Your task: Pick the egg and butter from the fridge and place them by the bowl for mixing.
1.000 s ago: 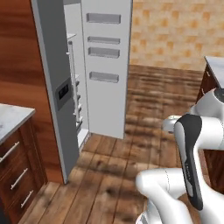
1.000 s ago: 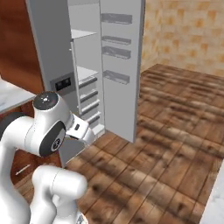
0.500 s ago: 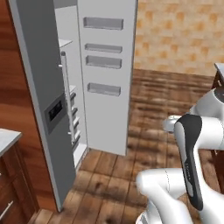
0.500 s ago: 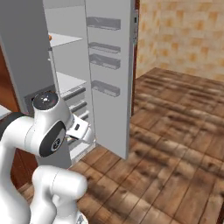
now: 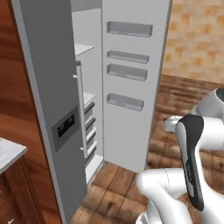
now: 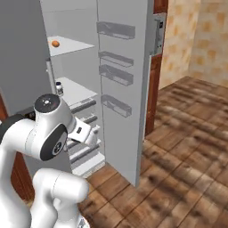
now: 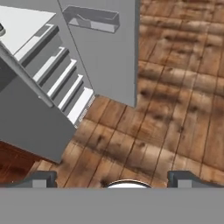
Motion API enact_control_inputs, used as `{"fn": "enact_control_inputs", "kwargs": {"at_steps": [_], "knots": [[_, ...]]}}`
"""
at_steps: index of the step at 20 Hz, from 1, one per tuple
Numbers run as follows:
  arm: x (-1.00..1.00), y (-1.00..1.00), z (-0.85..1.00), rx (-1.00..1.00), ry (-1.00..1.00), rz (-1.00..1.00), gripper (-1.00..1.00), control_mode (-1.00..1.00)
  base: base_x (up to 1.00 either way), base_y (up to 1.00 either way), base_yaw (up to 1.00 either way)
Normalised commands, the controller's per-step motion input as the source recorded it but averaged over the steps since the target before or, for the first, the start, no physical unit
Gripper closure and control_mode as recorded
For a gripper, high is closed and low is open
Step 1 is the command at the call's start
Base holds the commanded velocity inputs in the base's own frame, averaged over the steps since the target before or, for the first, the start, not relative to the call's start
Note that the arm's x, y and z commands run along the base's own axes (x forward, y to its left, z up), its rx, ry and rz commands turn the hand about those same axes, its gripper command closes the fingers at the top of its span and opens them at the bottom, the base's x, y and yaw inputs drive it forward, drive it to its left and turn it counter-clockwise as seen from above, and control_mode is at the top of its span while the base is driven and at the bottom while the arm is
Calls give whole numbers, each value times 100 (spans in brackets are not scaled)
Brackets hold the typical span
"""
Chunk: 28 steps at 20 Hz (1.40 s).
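Wood-plank floor [image 7: 175,109] ahead of the fridge [image 6: 124,89], which stands tall with its door swung wide. Egg [image 6: 55,43] sits on the top white shelf [image 6: 73,44]; too small to tell which way it points. Gripper [image 7: 112,178] hangs over the floor, fingers spread, empty.

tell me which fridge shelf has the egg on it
The upper white shelf in the fridge holds the egg, near its left end. The shelf below carries a small dark-topped item instead.

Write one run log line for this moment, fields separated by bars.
phase: approach | fridge: door open | egg: on upper shelf | gripper: open, empty, over floor
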Motion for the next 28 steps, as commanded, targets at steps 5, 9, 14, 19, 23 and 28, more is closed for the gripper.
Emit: {"fn": "enact_control_inputs", "kwargs": {"at_steps": [5, 9, 14, 19, 23, 28], "knots": [[0, 0, 0, 0, 0, 0, -100, 100, 78, 0, 45], [0, 0, 0, 0, 0, 0, -100, 100, 74, 0, 50], [0, 0, 0, 0, 0, 0, -100, 100, 68, -4, 54], [0, 0, 0, 0, 0, 0, -100, 100, 60, -17, 49], [0, 0, 0, 0, 0, 0, -100, 100, 34, -45, 28], [0, 0, 0, 0, 0, 0, -100, 100, 21, -52, 24]]}}
